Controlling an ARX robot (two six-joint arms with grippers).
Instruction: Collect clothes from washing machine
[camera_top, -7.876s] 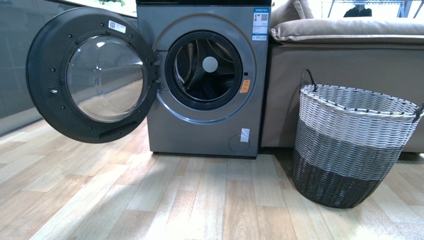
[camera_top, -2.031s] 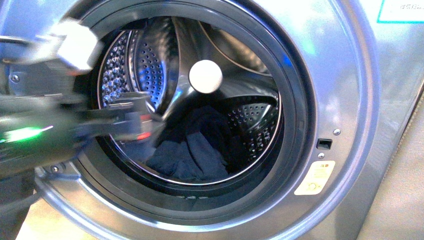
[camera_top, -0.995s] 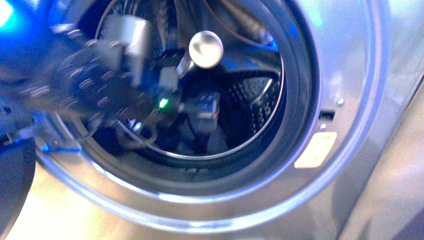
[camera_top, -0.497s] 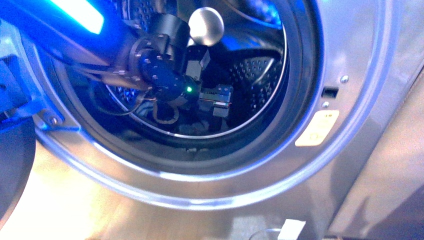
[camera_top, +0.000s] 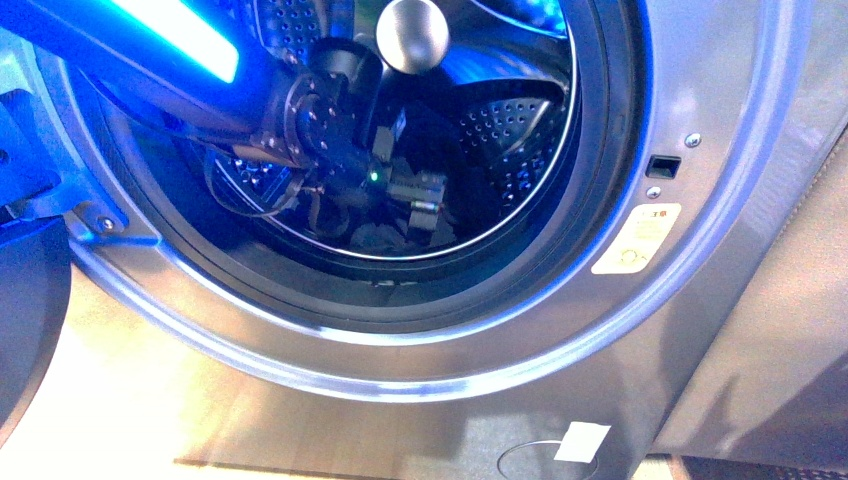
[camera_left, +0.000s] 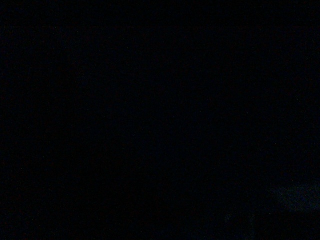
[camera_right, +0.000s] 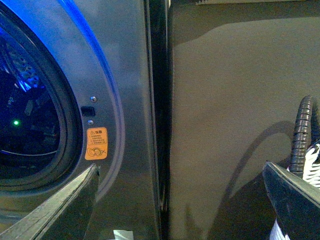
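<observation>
The grey washing machine (camera_top: 700, 120) fills the front view, its round porthole open. My left arm reaches through the porthole into the perforated steel drum (camera_top: 510, 130). My left gripper (camera_top: 420, 205) is open deep inside, just above dark clothes (camera_top: 375, 238) on the drum floor. The left wrist view is dark. My right gripper (camera_right: 182, 200) is open and empty outside the machine; its view shows the machine's front (camera_right: 125, 75) with the yellow-orange sticker (camera_right: 96, 143).
The sticker (camera_top: 637, 238) and door latch (camera_top: 662, 166) sit right of the porthole. A brown sofa side (camera_right: 235, 100) stands beside the machine. The woven basket's handle (camera_right: 301, 135) shows by my right fingertip. The open door's edge (camera_top: 25, 330) is at the left.
The camera has closed in on the porthole. My left arm has gone into the drum and its gripper has dropped lower toward the dark clothes.
</observation>
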